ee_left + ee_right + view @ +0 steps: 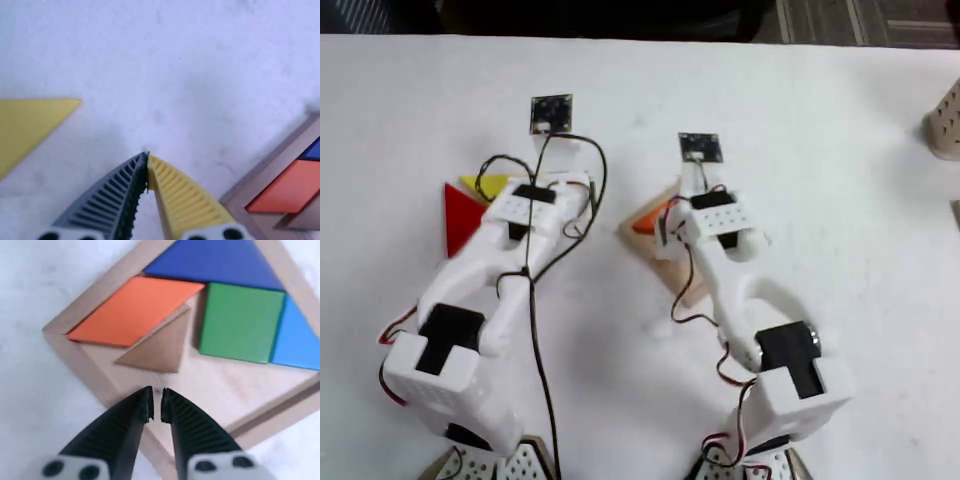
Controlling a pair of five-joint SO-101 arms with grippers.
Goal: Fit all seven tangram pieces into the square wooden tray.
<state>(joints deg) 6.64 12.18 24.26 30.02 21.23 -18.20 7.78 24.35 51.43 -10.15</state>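
Note:
The square wooden tray (95, 287) lies under my right gripper (156, 402), whose jaws are shut with nothing between them, just above the tray's near rim. Inside lie an orange parallelogram (135, 310), a dark blue triangle (215, 260), a green square (242, 322), a light blue triangle (300, 340) and a brown triangle (157, 347). My left gripper (146, 157) is shut and empty over bare table, between a yellow triangle (30, 125) and the tray's corner (270, 172). From above, the yellow triangle (485, 185) and a red triangle (460, 215) lie beside the left arm, outside the tray (665, 262).
The white table (820, 230) stretches wide to the right of both arms. A beige perforated object (945, 122) stands at the far right edge. Black cables hang along both arms. Part of the tray's floor (225, 385) is bare wood.

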